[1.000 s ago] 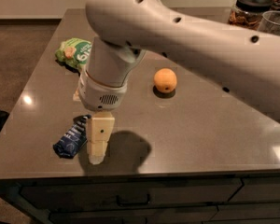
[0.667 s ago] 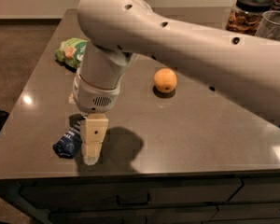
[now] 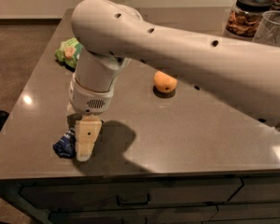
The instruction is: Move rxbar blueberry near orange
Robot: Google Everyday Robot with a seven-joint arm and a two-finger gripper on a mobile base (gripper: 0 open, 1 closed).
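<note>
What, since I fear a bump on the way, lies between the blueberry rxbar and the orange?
Nothing visible: only bare countertop lies between the rxbar blueberry and the orange. The claw stands right at the bar, near the front left edge. The green chip bag lies back left, off that line.

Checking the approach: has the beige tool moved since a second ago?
Yes. The tool shifted left, away from the round orange fruit, now beside the navy wrapped bar.

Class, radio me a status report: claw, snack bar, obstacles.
Claw low at front-left of the table, beside the blue snack bar. Bar lies far from the orange. Nothing seen between them; green bag sits off the path.
</note>
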